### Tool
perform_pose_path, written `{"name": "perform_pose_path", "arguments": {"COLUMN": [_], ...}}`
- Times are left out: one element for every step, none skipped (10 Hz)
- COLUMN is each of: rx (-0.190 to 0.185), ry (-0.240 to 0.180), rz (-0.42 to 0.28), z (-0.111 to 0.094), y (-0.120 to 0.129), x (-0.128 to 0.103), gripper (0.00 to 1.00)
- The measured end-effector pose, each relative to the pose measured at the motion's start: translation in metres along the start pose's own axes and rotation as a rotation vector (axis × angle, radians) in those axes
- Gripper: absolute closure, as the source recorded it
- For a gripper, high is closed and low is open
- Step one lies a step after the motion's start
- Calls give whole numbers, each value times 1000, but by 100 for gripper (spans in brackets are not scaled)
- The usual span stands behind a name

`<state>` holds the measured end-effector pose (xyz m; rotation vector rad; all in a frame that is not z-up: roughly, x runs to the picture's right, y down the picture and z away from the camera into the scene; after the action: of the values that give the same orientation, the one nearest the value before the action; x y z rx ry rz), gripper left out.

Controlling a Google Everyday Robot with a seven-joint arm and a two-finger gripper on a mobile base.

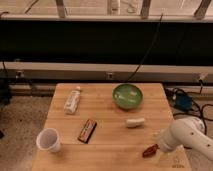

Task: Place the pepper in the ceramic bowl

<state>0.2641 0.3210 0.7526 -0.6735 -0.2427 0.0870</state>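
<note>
So my gripper (156, 146) is down at the front right corner of the table (107, 120), right up against the pepper (149, 150). The pepper lies low on the wood near the front edge, pointing out to the left of my gripper's tip. Honestly can't tell if the gripper is apart or clamped on it, the two just blur together there. My white arm (189, 136) comes in from the right, off the table's side.

The bowl (119, 102) sits toward the back of the table, right of the middle, well apart from the pepper. I can't make out anything inside but a pale sheen.

The thing sort of in the way: a white oblong piece (134, 122) lying flat between the pepper and the bowl, a little nearer the bowl, just in front of it and not touching.

The rest is off to the left: a black-and-red bar (88, 130) lying at a slant near the middle, a white cup (48, 139) upright at the front left corner, and a white bottle (73, 99) on its side at the back left. All of that is well apart from my gripper.

Off the right side there's a blue box (181, 102) with cables on the floor.
</note>
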Motion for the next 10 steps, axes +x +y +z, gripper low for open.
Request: {"name": "perform_pose_path", "arguments": {"rx": [2,2,3,-1,2,4,2,0,-2,-3], "ry": [-2,-4,-7,-6,-8,-10,-10,-14,-25,-33], "rz": [2,4,5,6,8,10,12,14,15,12], "z": [0,0,-1,-2,-3,-5,-5,-6,-10,-13], "y": [-2,-3,-5,-4,-5,-6,-6,-7,-7,-7], "x": [3,6,8,9,10,12,13,13,14,14], "gripper": [24,25,32,42,52,66,76,84,96,100]}}
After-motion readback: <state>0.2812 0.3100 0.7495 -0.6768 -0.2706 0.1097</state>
